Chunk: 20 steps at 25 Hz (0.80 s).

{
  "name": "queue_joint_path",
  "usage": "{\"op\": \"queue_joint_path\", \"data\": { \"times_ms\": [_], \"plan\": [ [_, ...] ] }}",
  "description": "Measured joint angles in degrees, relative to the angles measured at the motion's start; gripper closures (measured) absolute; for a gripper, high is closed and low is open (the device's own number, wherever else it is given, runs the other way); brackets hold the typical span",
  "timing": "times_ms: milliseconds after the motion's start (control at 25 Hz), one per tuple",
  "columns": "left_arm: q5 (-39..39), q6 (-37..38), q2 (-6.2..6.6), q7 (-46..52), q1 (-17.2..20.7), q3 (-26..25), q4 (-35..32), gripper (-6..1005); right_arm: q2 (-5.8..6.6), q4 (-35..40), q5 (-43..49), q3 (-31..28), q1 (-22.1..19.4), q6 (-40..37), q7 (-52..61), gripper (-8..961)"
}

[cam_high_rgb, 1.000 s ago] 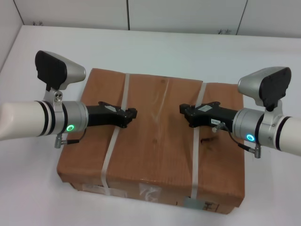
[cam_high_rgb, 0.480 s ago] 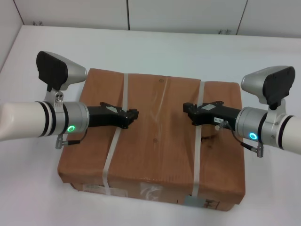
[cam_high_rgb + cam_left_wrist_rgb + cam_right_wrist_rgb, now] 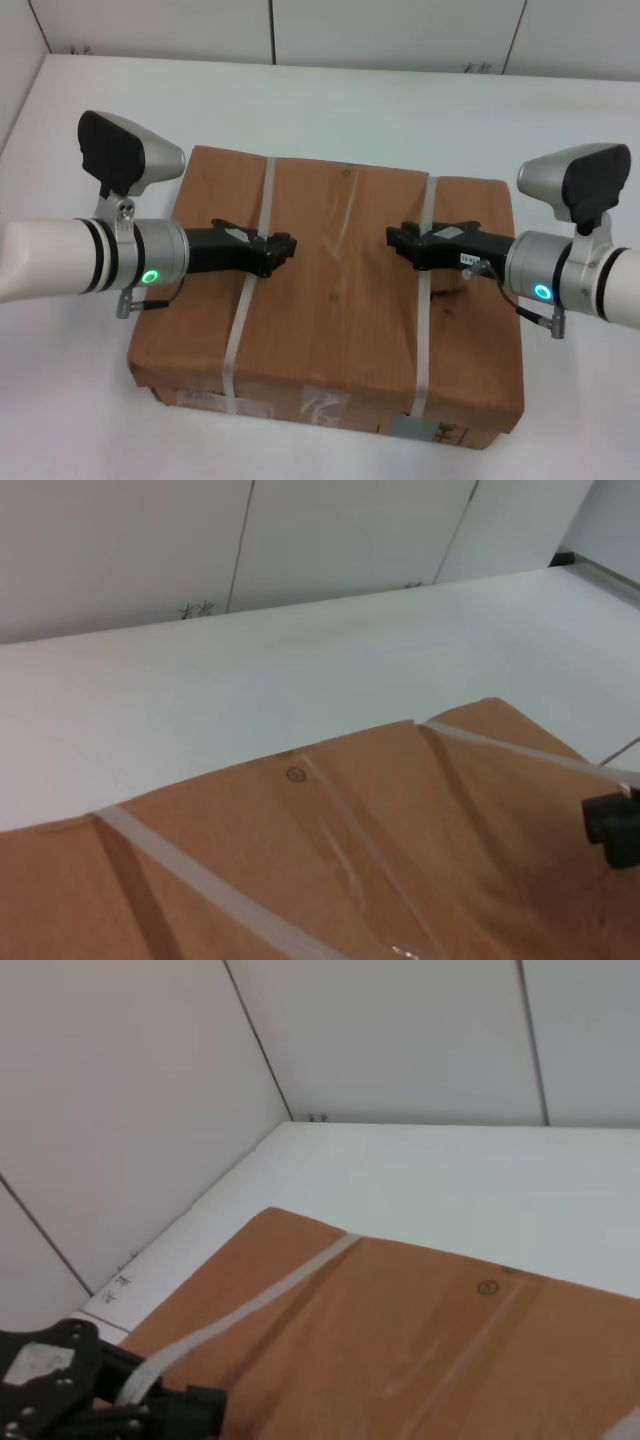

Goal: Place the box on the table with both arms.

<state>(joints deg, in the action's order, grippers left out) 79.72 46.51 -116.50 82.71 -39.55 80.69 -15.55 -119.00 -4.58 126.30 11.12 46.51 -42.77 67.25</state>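
1. Head view: we are seeing the box point(image 3: 335, 300) lying flat on the table point(image 3: 330, 105), in the middle of the white top, with its labelled side edge turned toward us. Its two pale straps point(image 3: 250, 300) are running from the far edge to the near edge, so the box is lying a little wider across than deep.

2. We are holding the left gripper point(image 3: 285, 247) over the left strap and the right gripper point(image 3: 395, 238) over the right strap. Both are pointing inward, toward each other, above the top face. The box is lying below and between them, and its side walls are lying outward from each tool.

3. The left gripper is shut, we cannot tell whether the fingers of the right gripper are spread or closed, and nothing is showing as held in them.

4. In the left wrist view the right gripper point(image 3: 615, 825) is appearing at the far strap, just above the cardboard.

5. We are judging that both arms are equally near to the box, one for each half, and that any coming move is depending on this symmetry.
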Motion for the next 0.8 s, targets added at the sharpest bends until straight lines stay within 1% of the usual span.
{"op": "queue_joint_path", "data": {
  "times_ms": [80, 160, 320, 400, 600, 640, 720, 800],
  "plan": [
    [-0.02, -0.09, -0.16, -1.0, 0.11, 0.0, 0.0, 930, -0.04, 0.37, 0.0, 0.01, -0.74, 0.02, 1.06, 796],
    [-0.09, -0.37, -0.27, -1.43, 0.17, 0.0, 0.0, 922, -0.05, 0.83, 0.0, 0.02, -1.64, 0.07, 1.88, 726],
    [-0.34, -0.64, -0.29, -1.51, 0.6, -0.11, 0.0, 790, -0.01, 1.28, 0.0, 0.0, -2.98, 0.5, 2.52, 587],
    [-0.4, -0.71, -0.28, -1.56, 0.76, -0.31, 0.0, 724, 0.01, 1.35, 0.0, 0.01, -3.15, 0.55, 2.74, 488],
    [-0.49, -2.72, -0.19, -1.46, 0.87, -0.62, 0.0, 486, 0.0, 1.36, -0.13, -0.26, -4.02, -0.06, 2.79, 248],
    [-0.5, -2.95, -0.21, -1.46, 0.88, -0.63, 0.0, 451, 0.0, 1.37, -0.18, -0.3, -4.18, -0.26, 2.79, 202],
    [-0.53, -3.21, -0.22, -1.42, 0.99, -0.66, -0.13, 382, 0.0, 1.99, -0.47, -0.36, -5.15, -2.34, 2.8, 111],
    [-0.73, -2.9, -0.18, -1.28, 1.22, -0.74, -0.54, 313, 0.01, 2.41, -0.56, -0.47, -5.69, -3.43, 2.8, 109]
  ]
}}
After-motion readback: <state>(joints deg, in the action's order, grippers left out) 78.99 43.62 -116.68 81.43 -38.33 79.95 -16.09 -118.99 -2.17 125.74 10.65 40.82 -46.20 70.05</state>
